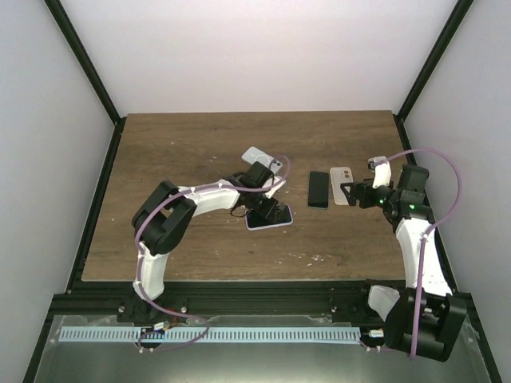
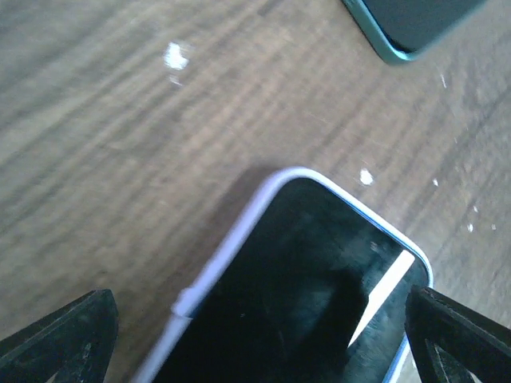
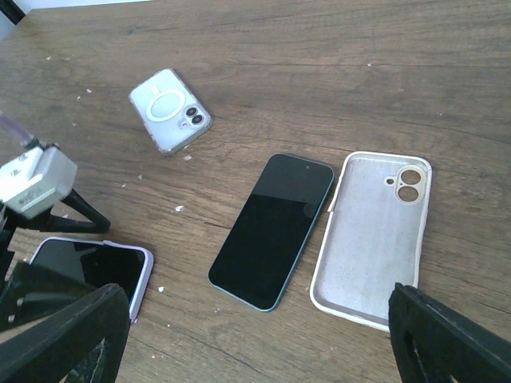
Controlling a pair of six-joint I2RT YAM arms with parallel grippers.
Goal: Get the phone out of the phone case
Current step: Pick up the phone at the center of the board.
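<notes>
Wooden table [image 1: 200,255], white walls [image 1: 239,56]. Left hand [image 2: 255,343] wide over phone [image 2: 303,303] in lilac case [image 2: 231,247]; right hand [image 3: 255,339] wide, empty. Could clamp case with phone, skidding both.

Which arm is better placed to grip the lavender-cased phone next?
Left. The left gripper, open, hangs over the lavender-cased phone, a finger on either side. The right gripper, also open, is farther off beside the empty case and bare phone.

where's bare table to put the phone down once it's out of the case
Bare: the left side of the table, beyond the left arm, and the far strip behind the clear case. Crowded centre-right: lavender-cased phone, dark phone and empty white case lie close.
</notes>
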